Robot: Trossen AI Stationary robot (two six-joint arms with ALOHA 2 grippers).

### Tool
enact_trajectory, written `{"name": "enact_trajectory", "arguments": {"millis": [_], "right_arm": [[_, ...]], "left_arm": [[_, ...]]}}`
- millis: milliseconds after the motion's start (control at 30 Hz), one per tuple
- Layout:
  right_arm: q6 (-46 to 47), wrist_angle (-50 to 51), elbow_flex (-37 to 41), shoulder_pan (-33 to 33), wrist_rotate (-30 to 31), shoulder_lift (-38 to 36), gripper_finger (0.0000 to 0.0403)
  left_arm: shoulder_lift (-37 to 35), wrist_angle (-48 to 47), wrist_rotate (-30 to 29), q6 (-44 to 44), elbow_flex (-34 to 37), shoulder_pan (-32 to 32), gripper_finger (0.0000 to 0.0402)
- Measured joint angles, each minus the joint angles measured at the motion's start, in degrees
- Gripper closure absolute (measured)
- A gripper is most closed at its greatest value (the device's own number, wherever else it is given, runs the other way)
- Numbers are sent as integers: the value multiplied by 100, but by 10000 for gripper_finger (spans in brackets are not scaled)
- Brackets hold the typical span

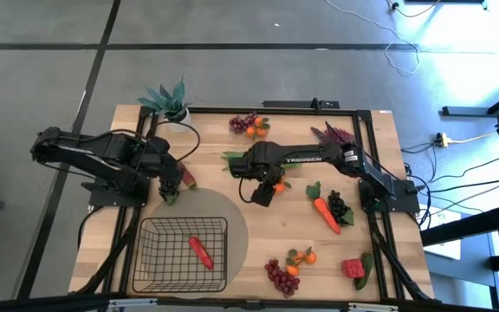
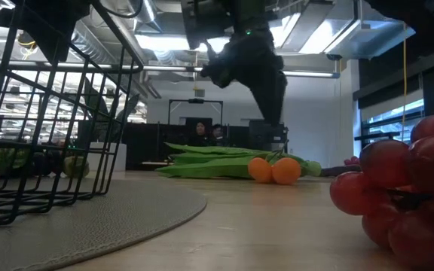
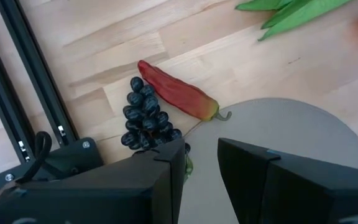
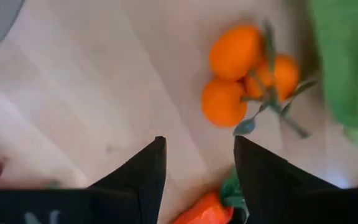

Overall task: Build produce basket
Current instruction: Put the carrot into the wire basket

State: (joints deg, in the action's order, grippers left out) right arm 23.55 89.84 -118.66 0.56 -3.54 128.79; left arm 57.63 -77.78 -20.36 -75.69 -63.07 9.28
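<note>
Wooden table (image 1: 206, 156), right hand (image 1: 262, 194) above tangerines (image 4: 244, 73)

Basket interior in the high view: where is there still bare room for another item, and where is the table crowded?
The dark wire-mesh basket holds only one red pepper; its left half is free. The wooden table is bare between the teal-leaved plant and the purple grapes with tangerines. It is crowded around the right gripper and the orange carrot.

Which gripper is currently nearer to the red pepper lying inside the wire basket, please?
Left. The left gripper hovers just beyond the basket's far rim, near the red pepper. The right gripper hangs farther off, over the tangerines mid-table.
</note>
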Motion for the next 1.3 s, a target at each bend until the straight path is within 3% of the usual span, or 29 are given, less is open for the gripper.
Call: {"name": "enact_trajectory", "arguments": {"millis": [233, 567, 900, 1300], "right_arm": [[423, 16, 1077, -22, -86, -1062, 230], [3239, -155, 3208, -103, 82, -2646, 230], [3650, -1219, 4732, -199, -518, -2753, 230], [3609, -2371, 5665, -186, -513, -2756, 230]], "left_arm": [[0, 46, 6, 132, 0, 0, 317], [0, 62, 13, 278, 0, 0, 317], [2, 155, 13, 283, 0, 0, 317], [2, 155, 13, 283, 0, 2, 317]]}}
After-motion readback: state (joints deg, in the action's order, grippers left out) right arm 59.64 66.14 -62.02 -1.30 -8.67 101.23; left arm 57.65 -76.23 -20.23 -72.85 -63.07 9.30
